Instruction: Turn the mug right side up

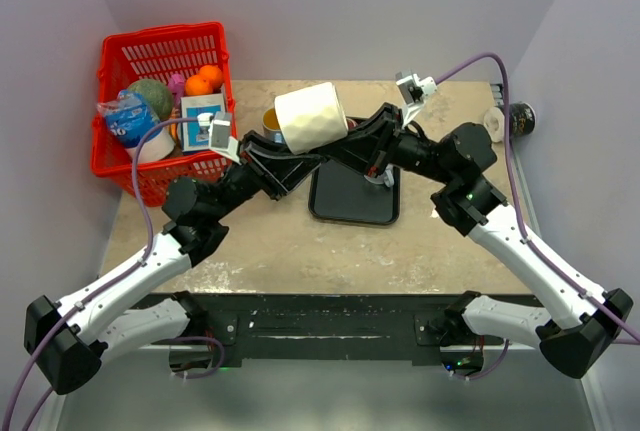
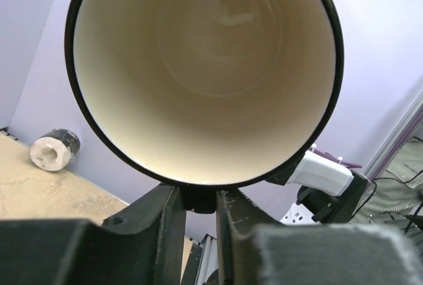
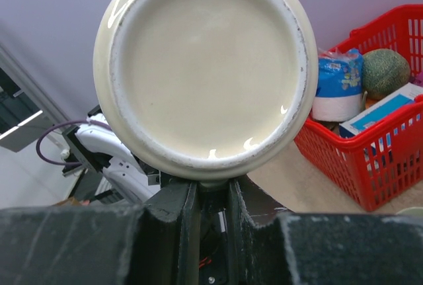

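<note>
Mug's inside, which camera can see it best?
The left wrist view: it looks straight into the mug, empty and cream-colored. The right wrist view shows only its bottom; the top view shows only its outside.

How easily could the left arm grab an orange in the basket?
Probably not yet. The left gripper is shut on the mug, together with the right gripper. The oranges in the red basket sit nearby, uncovered.
</note>
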Controlling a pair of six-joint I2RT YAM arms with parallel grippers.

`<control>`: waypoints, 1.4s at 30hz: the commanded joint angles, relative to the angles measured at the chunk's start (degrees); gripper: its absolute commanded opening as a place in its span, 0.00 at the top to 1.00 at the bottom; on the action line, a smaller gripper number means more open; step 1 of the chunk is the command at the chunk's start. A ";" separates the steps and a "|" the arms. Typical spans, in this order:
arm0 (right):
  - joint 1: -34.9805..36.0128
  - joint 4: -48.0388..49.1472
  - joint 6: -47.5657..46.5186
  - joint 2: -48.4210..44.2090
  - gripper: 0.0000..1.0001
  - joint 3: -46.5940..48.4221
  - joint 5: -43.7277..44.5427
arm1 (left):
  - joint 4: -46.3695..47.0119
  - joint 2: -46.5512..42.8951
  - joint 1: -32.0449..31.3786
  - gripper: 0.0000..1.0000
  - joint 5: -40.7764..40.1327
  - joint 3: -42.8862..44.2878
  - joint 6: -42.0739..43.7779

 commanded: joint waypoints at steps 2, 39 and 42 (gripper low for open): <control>0.12 6.15 -1.01 -0.69 1.00 1.77 -1.10 | 2.84 0.11 -0.01 0.95 -0.70 1.14 0.35; -2.25 -34.19 -3.39 1.86 0.11 -0.68 38.98 | -62.11 -3.15 -0.01 1.00 -34.53 10.21 13.98; -2.51 -34.01 -2.77 2.56 0.11 -0.96 38.45 | -65.36 -2.97 -0.01 1.00 -36.02 7.84 12.84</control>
